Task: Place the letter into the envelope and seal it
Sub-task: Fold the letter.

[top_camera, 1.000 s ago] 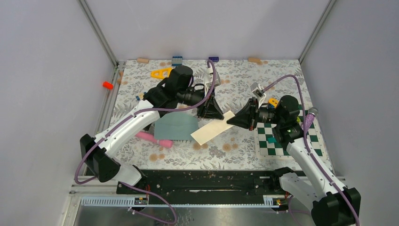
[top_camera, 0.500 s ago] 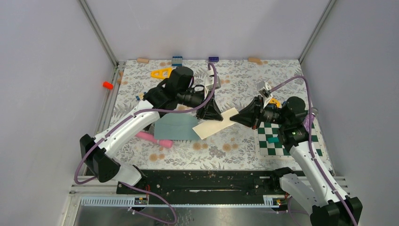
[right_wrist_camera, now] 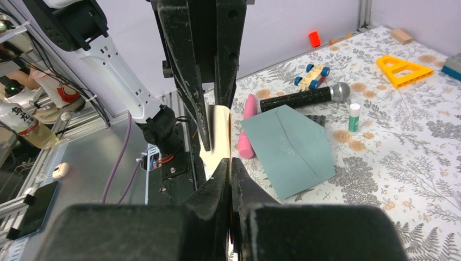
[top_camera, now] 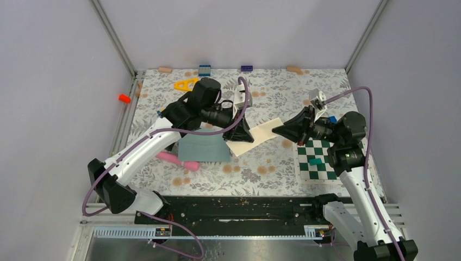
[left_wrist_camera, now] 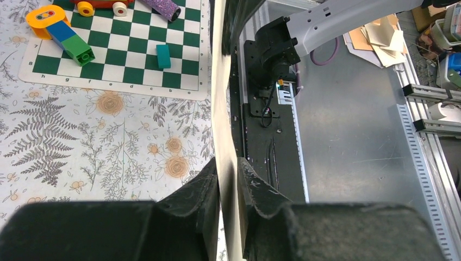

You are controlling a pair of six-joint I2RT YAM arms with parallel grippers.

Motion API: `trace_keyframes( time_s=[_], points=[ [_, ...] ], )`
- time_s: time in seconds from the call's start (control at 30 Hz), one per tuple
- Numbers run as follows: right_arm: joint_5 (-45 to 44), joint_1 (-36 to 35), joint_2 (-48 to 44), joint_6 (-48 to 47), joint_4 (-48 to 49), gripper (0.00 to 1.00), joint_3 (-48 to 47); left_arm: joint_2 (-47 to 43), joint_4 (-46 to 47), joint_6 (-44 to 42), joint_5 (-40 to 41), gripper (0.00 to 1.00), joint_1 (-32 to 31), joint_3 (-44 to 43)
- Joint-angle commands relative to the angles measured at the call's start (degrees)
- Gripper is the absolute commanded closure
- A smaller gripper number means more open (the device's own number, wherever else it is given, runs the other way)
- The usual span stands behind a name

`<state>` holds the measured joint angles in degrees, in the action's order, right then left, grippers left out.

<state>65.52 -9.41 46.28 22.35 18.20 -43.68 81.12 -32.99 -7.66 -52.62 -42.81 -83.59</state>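
- envelope (top_camera: 202, 148): flat on the tabletop (top_camera: 255, 179), just beside my left hand on its outer side. Neither hand touches it.
- left hand (left_wrist_camera: 228, 169): slightly open around one end of the letter (top_camera: 256, 136), with the sheet edge-on between the fingers.
- letter: off the tabletop and tilted, spanning from my left hand to my right. The lower end is at the left hand, near the envelope's edge.
- right hand (right_wrist_camera: 231, 166): fingers together, tips at the letter's other end. It looks like a pinch, but the contact is partly hidden.
- risk: both hands are at one thin sheet. If both grip it, pulling apart or twisting out of step could tear or crease it; closing in could buckle it.
- risk: the envelope lies loose, so the letter's edge could shove it along instead of sliding in. I can't tell if the mouth is open.
- container: the envelope only. Nothing is seen inside, and the letter is fully outside.
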Motion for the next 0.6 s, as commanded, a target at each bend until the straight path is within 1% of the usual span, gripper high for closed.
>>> trace_keyframes(
  time_s=[0.0, 0.3, 0.57],
  points=[
    [0.4, 1.4, -1.3, -1.0, -2.1, 1.00, -4.0, -2.7, -0.8, -3.4, -0.6, 0.82, -0.3, 0.0],
    [1.2, 3.1, -1.9, -3.1, -5.8, 1.00, -6.6, -3.8, -2.4, -5.5, -0.6, 0.80, -0.2, 0.5],
    [1.5, 3.7, -1.7, -3.0, -6.7, 1.00, -8.2, -4.4, -3.0, -6.7, -1.0, 0.80, -0.2, 1.0]
  ],
)
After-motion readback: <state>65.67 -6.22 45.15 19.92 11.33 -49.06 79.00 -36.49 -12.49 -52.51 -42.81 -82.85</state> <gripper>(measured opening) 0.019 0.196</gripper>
